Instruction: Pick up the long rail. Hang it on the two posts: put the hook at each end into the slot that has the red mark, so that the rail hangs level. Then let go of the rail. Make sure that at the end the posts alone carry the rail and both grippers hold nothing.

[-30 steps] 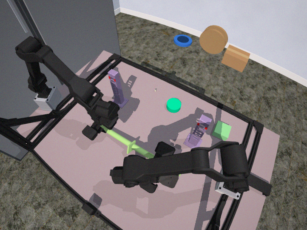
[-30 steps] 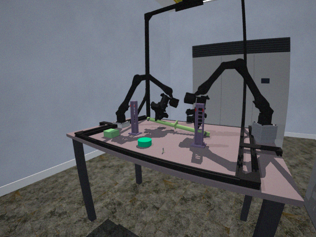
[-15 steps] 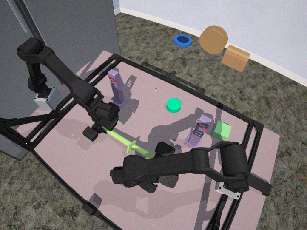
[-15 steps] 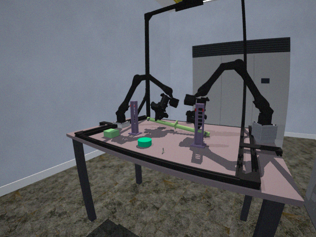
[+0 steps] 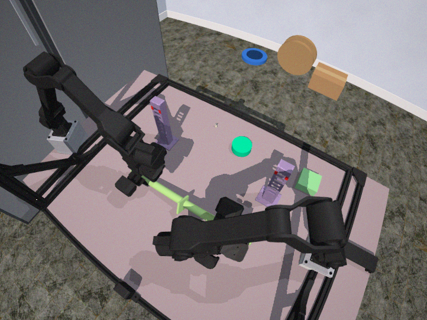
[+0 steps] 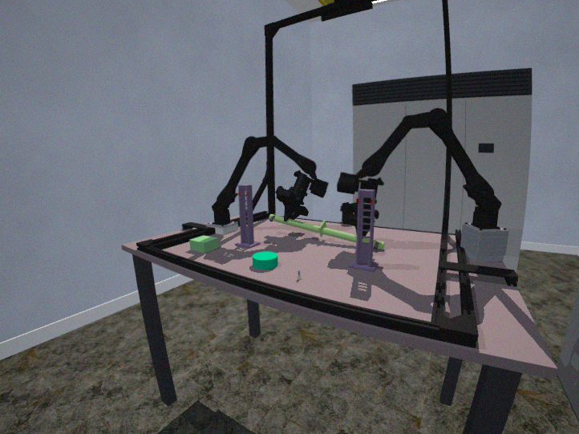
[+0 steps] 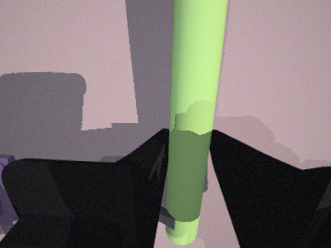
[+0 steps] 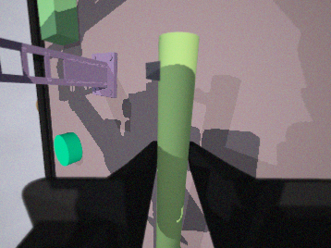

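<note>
The long green rail (image 5: 165,191) (image 6: 338,233) (image 7: 196,51) (image 8: 177,97) lies across between both arms, off the posts. Its height above the table is hard to tell. A dark hook (image 7: 168,218) (image 8: 153,70) shows near each end. My left gripper (image 6: 362,233) (image 7: 189,136) is shut on the rail near one end. My right gripper (image 6: 290,217) (image 8: 172,145) is shut on it toward the other end; in the top view its arm hides it. Two purple slotted posts stand upright, one on the left arm's side (image 5: 163,128) (image 6: 365,231) and one on the right arm's side (image 5: 279,181) (image 6: 246,217), with red marks near their tops.
A teal disc (image 5: 241,146) (image 6: 265,260) (image 8: 68,149) lies on the far side of the posts from the rail. A green block (image 5: 308,181) (image 6: 204,244) (image 8: 58,16) lies beside the right arm's post. A black frame (image 5: 249,115) (image 6: 309,303) runs along the table edges.
</note>
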`<state>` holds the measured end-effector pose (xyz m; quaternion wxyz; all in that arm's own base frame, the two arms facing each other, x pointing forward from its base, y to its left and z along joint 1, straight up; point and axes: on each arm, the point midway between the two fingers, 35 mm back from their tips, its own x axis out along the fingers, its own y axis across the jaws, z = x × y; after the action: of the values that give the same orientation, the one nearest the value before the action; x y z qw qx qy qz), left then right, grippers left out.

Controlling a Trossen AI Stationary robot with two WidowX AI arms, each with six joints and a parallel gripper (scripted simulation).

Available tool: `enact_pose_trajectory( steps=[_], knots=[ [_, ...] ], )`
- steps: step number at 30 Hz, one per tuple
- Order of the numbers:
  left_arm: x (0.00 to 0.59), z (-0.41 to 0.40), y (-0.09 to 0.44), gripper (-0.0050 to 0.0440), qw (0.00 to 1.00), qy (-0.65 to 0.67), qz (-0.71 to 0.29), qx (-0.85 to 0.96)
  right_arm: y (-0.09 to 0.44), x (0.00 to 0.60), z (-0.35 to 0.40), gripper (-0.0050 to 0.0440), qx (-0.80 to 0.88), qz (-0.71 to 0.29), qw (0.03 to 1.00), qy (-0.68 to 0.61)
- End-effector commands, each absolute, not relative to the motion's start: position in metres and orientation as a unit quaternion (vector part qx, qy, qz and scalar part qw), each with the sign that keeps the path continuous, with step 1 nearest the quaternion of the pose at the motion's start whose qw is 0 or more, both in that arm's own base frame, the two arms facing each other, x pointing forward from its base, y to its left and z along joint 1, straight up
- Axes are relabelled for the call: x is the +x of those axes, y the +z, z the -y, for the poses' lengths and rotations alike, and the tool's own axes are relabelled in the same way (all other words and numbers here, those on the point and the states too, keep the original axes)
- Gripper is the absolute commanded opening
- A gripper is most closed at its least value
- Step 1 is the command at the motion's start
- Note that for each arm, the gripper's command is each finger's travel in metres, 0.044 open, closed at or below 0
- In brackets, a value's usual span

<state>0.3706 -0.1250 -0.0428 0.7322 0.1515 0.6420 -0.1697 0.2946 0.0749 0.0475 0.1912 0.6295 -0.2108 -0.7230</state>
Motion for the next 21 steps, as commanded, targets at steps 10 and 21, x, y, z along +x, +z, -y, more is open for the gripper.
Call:
enact_pose_trajectory(
  steps=[10,21],
  knots=[
    [0.37,0.125,-0.047,0.0,0.729,-0.172,-0.645,0.152,0.048,0.295,-0.074,0.0,0.631,0.214,0.195,-0.72],
    [0.371,0.124,-0.016,0.0,0.702,-0.162,-0.675,0.159,0.049,0.293,-0.073,0.0,0.661,0.221,0.185,-0.693]
  ],
)
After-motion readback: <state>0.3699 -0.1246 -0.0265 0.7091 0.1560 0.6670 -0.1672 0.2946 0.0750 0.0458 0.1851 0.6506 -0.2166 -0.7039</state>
